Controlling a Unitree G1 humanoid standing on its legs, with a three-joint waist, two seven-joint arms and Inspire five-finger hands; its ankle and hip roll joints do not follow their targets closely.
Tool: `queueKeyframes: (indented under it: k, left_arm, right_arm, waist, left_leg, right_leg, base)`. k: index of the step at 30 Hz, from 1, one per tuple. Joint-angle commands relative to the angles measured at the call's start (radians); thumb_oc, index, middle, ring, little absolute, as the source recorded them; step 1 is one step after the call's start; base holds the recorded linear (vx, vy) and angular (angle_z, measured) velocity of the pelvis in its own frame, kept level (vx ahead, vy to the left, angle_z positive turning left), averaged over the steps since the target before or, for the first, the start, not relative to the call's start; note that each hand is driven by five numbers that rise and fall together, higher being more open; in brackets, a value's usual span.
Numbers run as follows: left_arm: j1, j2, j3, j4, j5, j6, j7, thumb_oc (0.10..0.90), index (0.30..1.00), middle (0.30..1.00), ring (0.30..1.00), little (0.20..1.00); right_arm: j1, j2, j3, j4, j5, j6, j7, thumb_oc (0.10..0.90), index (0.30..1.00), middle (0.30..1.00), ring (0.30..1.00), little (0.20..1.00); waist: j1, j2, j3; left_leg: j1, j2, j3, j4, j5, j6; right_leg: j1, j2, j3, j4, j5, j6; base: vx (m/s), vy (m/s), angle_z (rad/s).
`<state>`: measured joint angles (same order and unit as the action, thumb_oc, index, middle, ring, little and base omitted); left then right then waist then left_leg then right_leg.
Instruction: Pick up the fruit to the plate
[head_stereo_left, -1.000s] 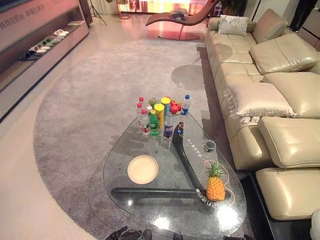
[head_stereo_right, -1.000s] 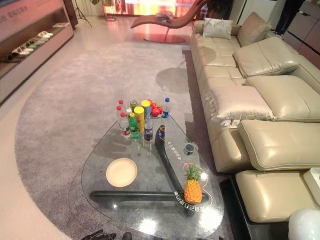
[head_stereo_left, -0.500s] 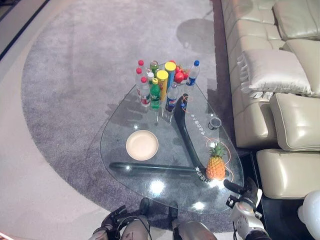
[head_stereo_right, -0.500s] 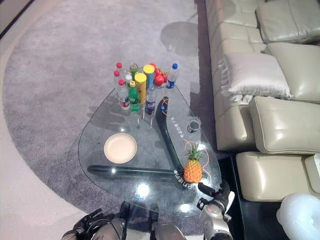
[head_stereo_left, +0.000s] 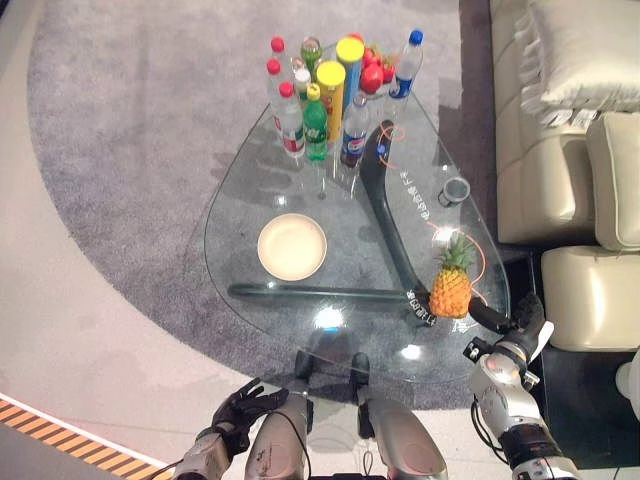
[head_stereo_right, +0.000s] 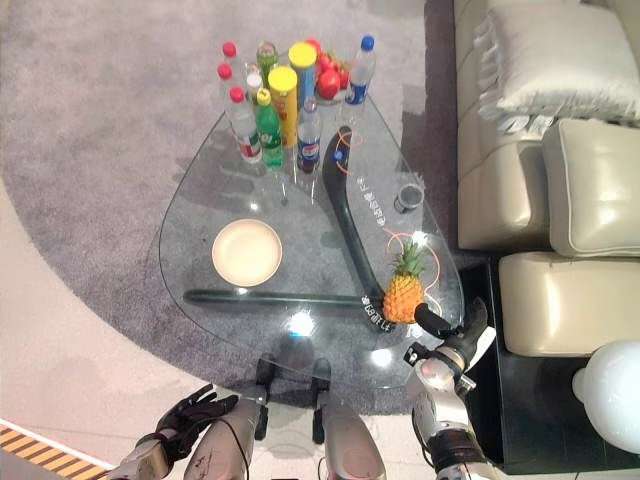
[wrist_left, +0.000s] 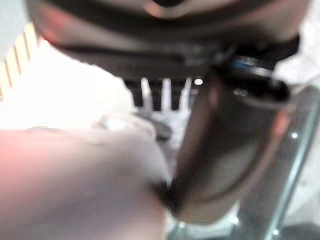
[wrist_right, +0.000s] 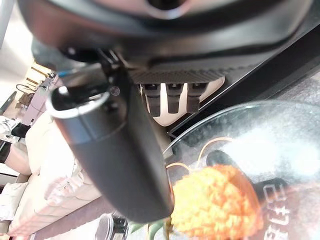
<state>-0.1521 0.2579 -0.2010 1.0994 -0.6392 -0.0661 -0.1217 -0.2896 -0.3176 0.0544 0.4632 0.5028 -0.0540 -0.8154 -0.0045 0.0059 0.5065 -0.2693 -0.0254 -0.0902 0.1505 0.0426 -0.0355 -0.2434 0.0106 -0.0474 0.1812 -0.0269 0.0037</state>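
Lower right of frame: right hand (head_stereo_left: 508, 335) released, fingers straight, just beside the pineapple (head_stereo_left: 452, 282), not touching. Approach step; next move calls for closing round the fruit's body, then carrying it left to the plate (head_stereo_left: 291, 246) at centre. Left hand (head_stereo_left: 243, 407) idle, relaxed, bottom left. Glass table (head_stereo_left: 240, 200); bottles (head_stereo_left: 316, 105) upper centre; grey rug (head_stereo_left: 120, 150), cream sofa (head_stereo_left: 560, 150) right.

Layout: glass table (head_stereo_left: 240, 215) on rug (head_stereo_left: 120, 150), sofa (head_stereo_left: 560, 150) along its right.
Plate (head_stereo_left: 291, 246) left of centre; pineapple (head_stereo_left: 451, 283) on its side near the right front edge; cluster of bottles (head_stereo_left: 320, 100) at the far end; small cup (head_stereo_left: 454, 190) behind the pineapple.
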Motion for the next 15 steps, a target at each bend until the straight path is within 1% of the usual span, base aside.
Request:
queueKeyframes:
  k: [1, 5, 9, 12, 15]
  left_arm:
    - [0.074, 0.001, -0.031, 0.008, -0.029, -0.016, 0.007, 0.800, 0.900, 0.900, 0.900, 0.900]
    - [0.057, -0.001, -0.043, -0.009, -0.051, -0.023, 0.010, 0.800, 0.900, 0.900, 0.900, 0.900]
    - [0.044, -0.002, -0.056, -0.026, -0.062, -0.015, 0.018, 0.800, 0.900, 0.900, 0.900, 0.900]
    - [0.043, -0.003, -0.062, -0.030, -0.076, -0.016, 0.016, 0.800, 0.900, 0.900, 0.900, 0.900]
    - [0.035, -0.004, -0.072, -0.037, -0.094, -0.016, 0.020, 0.800, 0.900, 0.900, 0.900, 0.900]
  right_arm:
    - [-0.013, -0.073, -0.003, -0.118, -0.044, -0.020, -0.077, 0.800, 0.900, 0.900, 0.900, 0.900]
    - [-0.065, -0.074, 0.015, -0.105, -0.037, 0.000, -0.072, 0.800, 0.900, 0.900, 0.900, 0.900]
    - [-0.113, -0.076, 0.038, -0.108, -0.043, 0.020, -0.065, 0.800, 0.900, 0.900, 0.900, 0.900]
    - [-0.137, -0.081, 0.048, -0.101, -0.040, 0.025, -0.053, 0.800, 0.900, 0.900, 0.900, 0.900]
    - [-0.183, -0.079, 0.066, -0.097, -0.052, 0.047, -0.060, 0.800, 0.900, 0.900, 0.900, 0.900]
  waist:
    - [-0.002, -0.033, -0.040]
    - [0.003, -0.026, -0.013]
    - [0.006, -0.020, 0.013]
    - [0.007, -0.016, 0.013]
    - [0.008, -0.011, 0.013]
  left_leg:
    - [-0.074, -0.036, 0.025, 0.175, -0.089, 0.032]
    - [-0.112, -0.041, 0.023, 0.204, -0.091, 0.033]
    - [-0.144, -0.047, 0.022, 0.220, -0.089, 0.034]
    - [-0.169, -0.048, 0.021, 0.226, -0.086, 0.033]
    - [-0.194, -0.049, 0.023, 0.225, -0.082, 0.033]
  right_leg:
    - [-0.030, -0.016, 0.023, 0.047, 0.007, -0.009]
    - [-0.069, -0.015, 0.022, 0.073, 0.005, -0.015]
    - [-0.105, -0.014, 0.024, 0.090, 0.008, -0.017]
    - [-0.128, -0.014, 0.024, 0.093, 0.012, -0.017]
    - [-0.163, -0.011, 0.027, 0.102, 0.013, -0.017]
  base:
    - [-0.05, 0.049, 0.04]
    - [-0.05, 0.038, 0.04]
    - [-0.06, 0.029, 0.02]
    - [-0.02, 0.020, 0.00]
    - [-0.03, 0.045, -0.01]
